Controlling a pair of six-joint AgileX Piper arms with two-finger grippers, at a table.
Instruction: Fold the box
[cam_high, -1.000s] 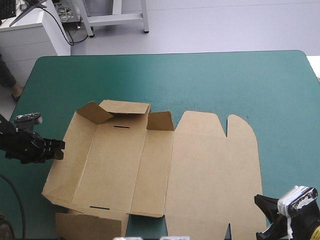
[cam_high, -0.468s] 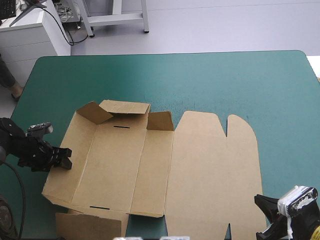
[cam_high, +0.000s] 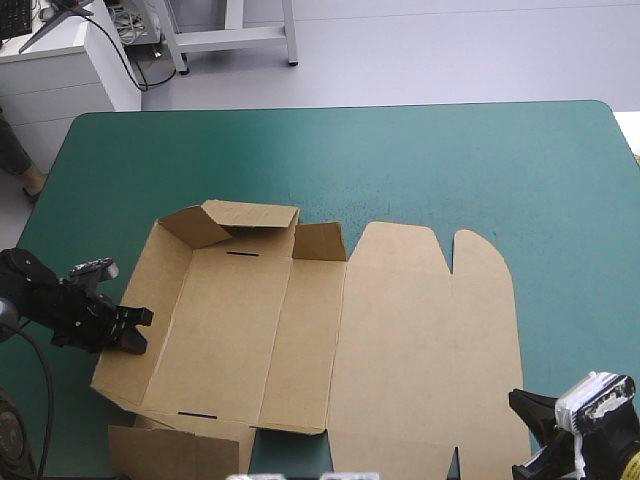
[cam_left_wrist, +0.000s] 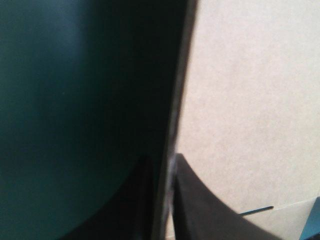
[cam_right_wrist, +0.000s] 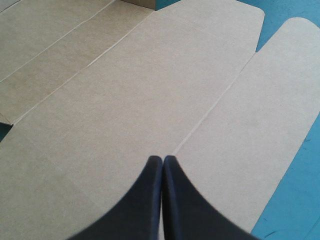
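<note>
Left claw (cam_high: 133, 329), arm reaching in low from the left of the box (cam_high: 300, 330), pinches its raised side wall; right claw (cam_right_wrist: 163, 159), fingers (cam_right_wrist: 145, 200) together and empty, sits by the box's flat lid

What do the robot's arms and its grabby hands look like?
Each one has two broad black fingers shaped like curved fins, wide at the base and narrowing to a tip. The left end effector is on a chunky black arm with knobbly joints. The right end effector has the same smooth, dark fingers, and no markings show on them.
</note>
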